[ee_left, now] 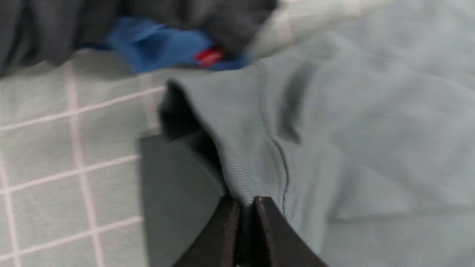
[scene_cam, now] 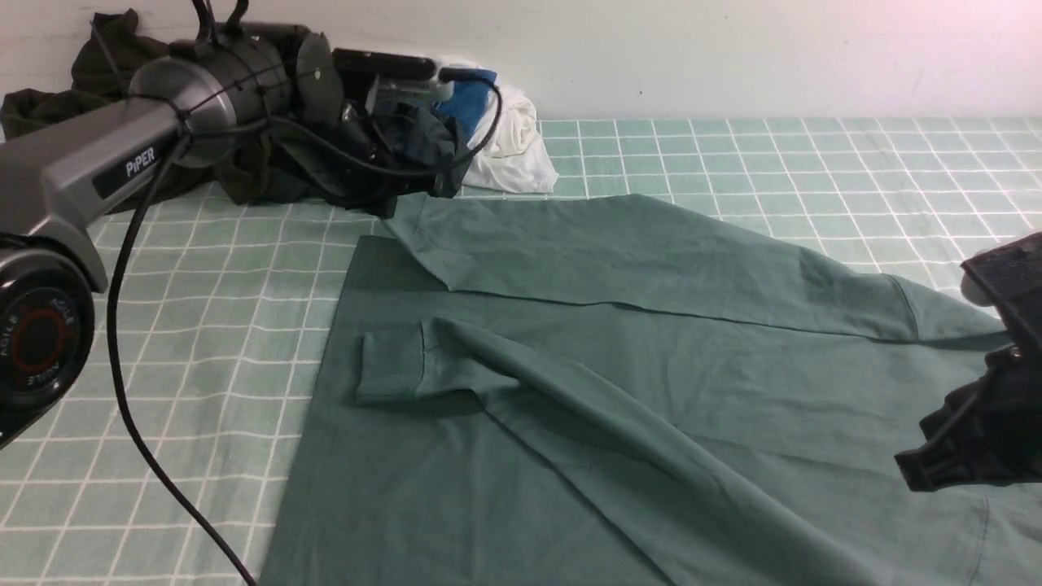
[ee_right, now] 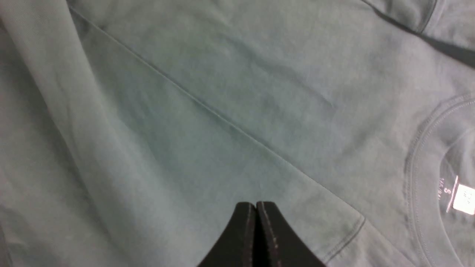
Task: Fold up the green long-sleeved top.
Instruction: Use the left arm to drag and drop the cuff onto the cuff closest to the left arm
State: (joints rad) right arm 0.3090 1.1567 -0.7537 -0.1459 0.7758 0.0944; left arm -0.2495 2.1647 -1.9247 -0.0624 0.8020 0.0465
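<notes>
Left gripper (ee_left: 246,207) pinches the cuff (ee_left: 245,148) of the top (scene_cam: 619,391); right gripper (ee_right: 256,211) closed, empty.
Clothes pile (scene_cam: 326,163) crowds the far-left corner by the cuff; top spans the bench (scene_cam: 733,155) left to right, collar right.

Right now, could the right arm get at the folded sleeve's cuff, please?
Probably, at a stretch: the cuff lies uncovered on the top, but the right gripper is shut, far across it.

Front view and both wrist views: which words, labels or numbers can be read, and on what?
"PiPER": on the left arm.
"AGILE": around the red ring of its joint.
"S": inside the collar; the print beside it is too small.
White tag: blurred.
Red tag: blurred.
</notes>
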